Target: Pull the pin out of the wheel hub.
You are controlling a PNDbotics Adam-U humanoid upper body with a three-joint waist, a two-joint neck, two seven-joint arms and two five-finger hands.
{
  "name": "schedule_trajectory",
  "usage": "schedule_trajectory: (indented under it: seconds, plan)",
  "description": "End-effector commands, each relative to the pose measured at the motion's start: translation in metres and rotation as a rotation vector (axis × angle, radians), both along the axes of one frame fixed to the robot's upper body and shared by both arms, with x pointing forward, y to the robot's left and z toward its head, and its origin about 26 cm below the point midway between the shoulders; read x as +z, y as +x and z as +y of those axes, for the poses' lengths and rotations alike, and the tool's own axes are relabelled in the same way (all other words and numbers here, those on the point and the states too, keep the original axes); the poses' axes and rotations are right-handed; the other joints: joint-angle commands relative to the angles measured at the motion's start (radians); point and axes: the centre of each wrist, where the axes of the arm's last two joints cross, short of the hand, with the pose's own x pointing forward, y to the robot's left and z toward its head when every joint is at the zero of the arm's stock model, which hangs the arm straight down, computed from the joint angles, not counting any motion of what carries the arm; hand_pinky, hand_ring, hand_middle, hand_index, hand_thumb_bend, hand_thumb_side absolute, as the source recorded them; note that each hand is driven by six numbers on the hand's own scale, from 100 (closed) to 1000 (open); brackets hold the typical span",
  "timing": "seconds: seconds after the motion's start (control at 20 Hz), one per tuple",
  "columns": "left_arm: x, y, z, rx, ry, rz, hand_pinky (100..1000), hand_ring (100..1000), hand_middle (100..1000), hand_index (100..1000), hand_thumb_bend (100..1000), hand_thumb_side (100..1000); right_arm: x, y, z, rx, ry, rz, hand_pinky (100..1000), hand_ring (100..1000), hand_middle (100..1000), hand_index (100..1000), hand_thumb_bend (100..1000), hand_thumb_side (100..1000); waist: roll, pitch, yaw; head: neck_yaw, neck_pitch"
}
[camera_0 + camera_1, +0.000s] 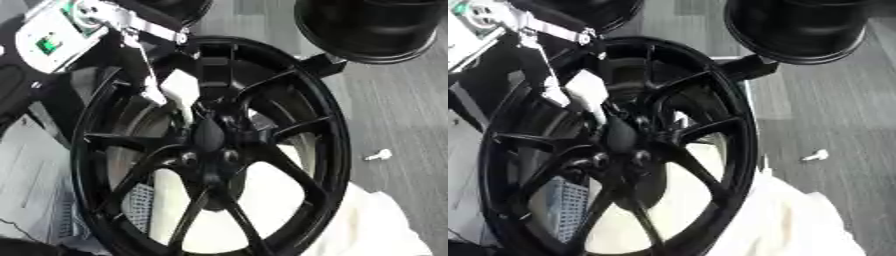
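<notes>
Black alloy, stiff and heavy: the wheel hub (214, 150) sits at the centre of a spoked wheel (328, 125) lying roughly flat, face up. The robot's left hand (181, 90) reaches in from above, pale against the dark spokes. Its fingertips show up and left of the hub, open beside the white pin and not closed on it. The right hand is out of shot.

The pin itself shows plainly: a white piece with a blocky head, standing in the hub. It is just to the right of the hand's fingertips.

A pin of this sort is likely small, rigid plastic, smooth and possibly slippery. It would best be taken by the head standing proud of the hub and drawn straight along its own axis, not levered sideways. The wheel is unlikely to flex. Lying roughly flat, though, it may rock or slide if the pull drags across it.

A second black wheel (367, 30) stands well off to the hand's right and above. A white cloth (376, 225) lies far below and to its right, with a small white object (379, 155) on the grey floor (402, 110) between them.
</notes>
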Motion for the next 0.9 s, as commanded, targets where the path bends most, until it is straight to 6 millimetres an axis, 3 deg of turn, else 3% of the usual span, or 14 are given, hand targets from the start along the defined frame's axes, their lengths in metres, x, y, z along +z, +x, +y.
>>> schedule_trajectory:
  seconds: [0.05,0.55,0.9]
  plan:
    - [0.0091,-0.0006,0.0027,-0.002,-0.004,-0.021,723,624,480,632,449,136,0.0098,-0.0038,-0.0043,-0.016,0.001,-0.035,878,817,735,797,100,590,-0.003,-0.017,-0.001,0.006,0.005]
    - [0.0067,0.0016,0.0028,-0.007,0.007,-0.029,686,580,431,549,416,100,0.0094,-0.0034,-0.0050,-0.016,0.012,-0.039,878,817,734,797,100,620,-0.005,-0.016,-0.003,0.016,0.005]
    - [0.0157,0.0014,0.0039,0.034,-0.017,-0.029,644,542,382,514,509,100,0.0076,-0.0019,-0.0072,-0.030,0.013,-0.038,879,817,735,797,100,624,-0.005,-0.017,-0.001,0.018,0.005]
